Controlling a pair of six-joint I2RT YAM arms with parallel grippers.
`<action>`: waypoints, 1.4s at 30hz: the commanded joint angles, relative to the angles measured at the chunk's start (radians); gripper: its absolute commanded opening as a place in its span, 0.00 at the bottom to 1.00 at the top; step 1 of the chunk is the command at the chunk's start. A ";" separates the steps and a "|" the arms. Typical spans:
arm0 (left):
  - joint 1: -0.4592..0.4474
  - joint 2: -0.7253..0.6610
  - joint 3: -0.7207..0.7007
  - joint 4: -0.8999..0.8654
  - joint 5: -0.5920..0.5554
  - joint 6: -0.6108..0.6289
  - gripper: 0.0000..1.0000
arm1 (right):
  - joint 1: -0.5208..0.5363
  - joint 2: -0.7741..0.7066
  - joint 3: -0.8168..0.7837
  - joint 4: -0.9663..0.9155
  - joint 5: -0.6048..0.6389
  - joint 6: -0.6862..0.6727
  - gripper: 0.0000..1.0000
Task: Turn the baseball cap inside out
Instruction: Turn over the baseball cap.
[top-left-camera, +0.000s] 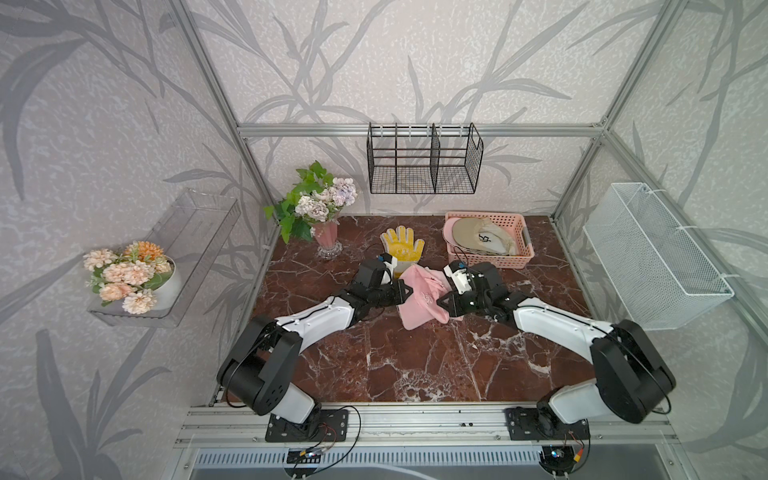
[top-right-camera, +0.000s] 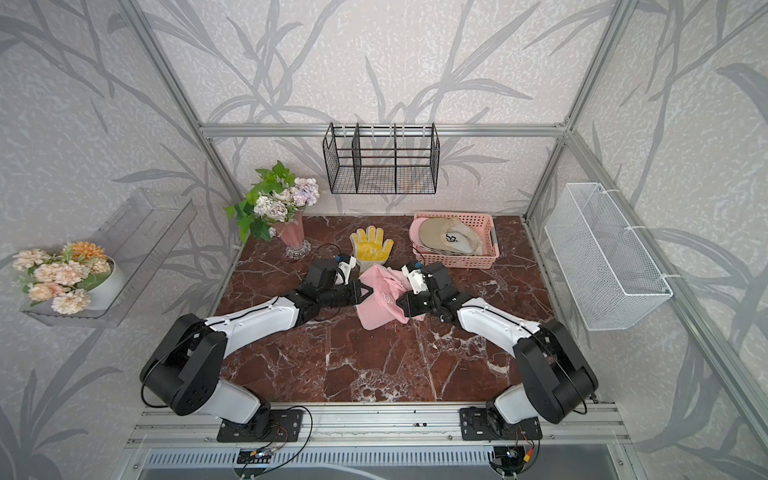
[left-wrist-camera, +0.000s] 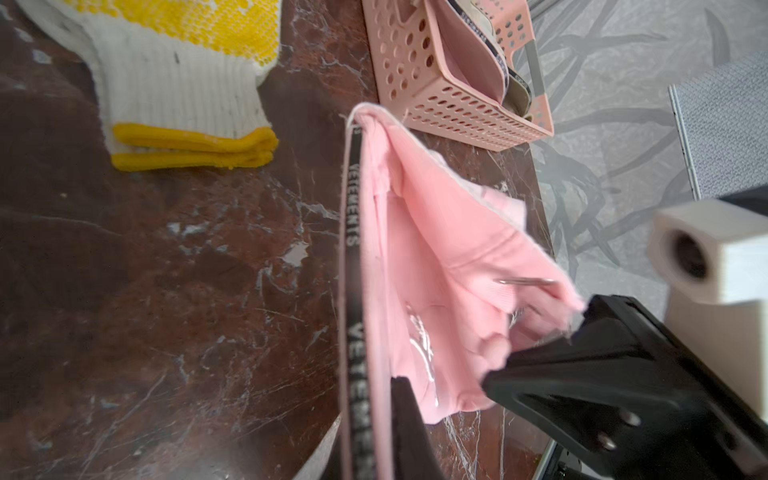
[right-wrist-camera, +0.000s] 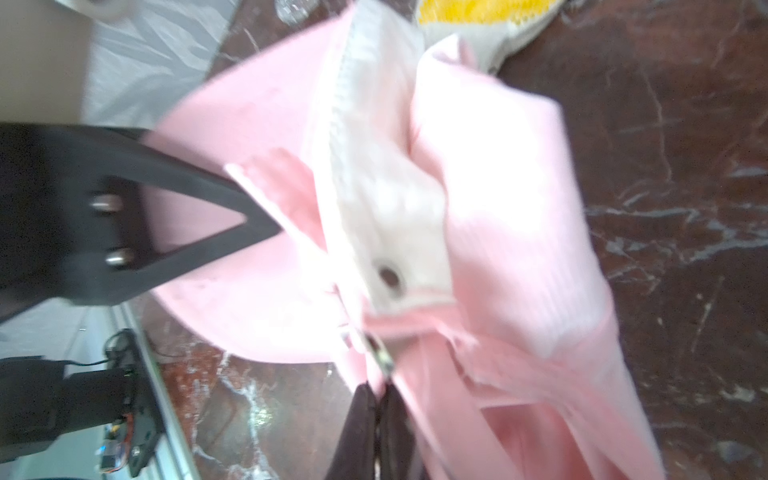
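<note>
The pink baseball cap (top-left-camera: 420, 305) is bunched up at the middle of the desk (top-left-camera: 415, 365). The left tool (top-left-camera: 408, 291) pinches its rim at 9 o'clock, and the right tool (top-left-camera: 441, 300) pinches its cloth at 3 o'clock.

The marble table (top-left-camera: 415, 365) carries a glove (top-left-camera: 402, 245), a basket (top-left-camera: 490, 258) (pink, perforated) and a flower vase (top-left-camera: 327, 240).

Grey leaf-patterned wallpaper (top-left-camera: 415, 54) behind a black wire rack (top-left-camera: 435, 162). Below the rack, red-brown marble tabletop (top-left-camera: 415, 365). Left of it, clear shelf (top-left-camera: 199, 232); right, white mesh basket (top-left-camera: 656, 257).
</note>
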 joint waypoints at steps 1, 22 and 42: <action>0.016 -0.004 -0.040 -0.042 -0.110 0.003 0.00 | -0.050 -0.094 -0.084 0.167 -0.132 0.095 0.00; 0.016 -0.173 -0.164 0.167 0.068 -0.188 0.00 | -0.071 -0.305 -0.222 0.179 0.190 0.049 0.06; -0.071 -0.419 -0.185 0.197 -0.274 -0.978 0.00 | 0.362 -0.221 -0.237 0.519 0.487 -0.683 0.75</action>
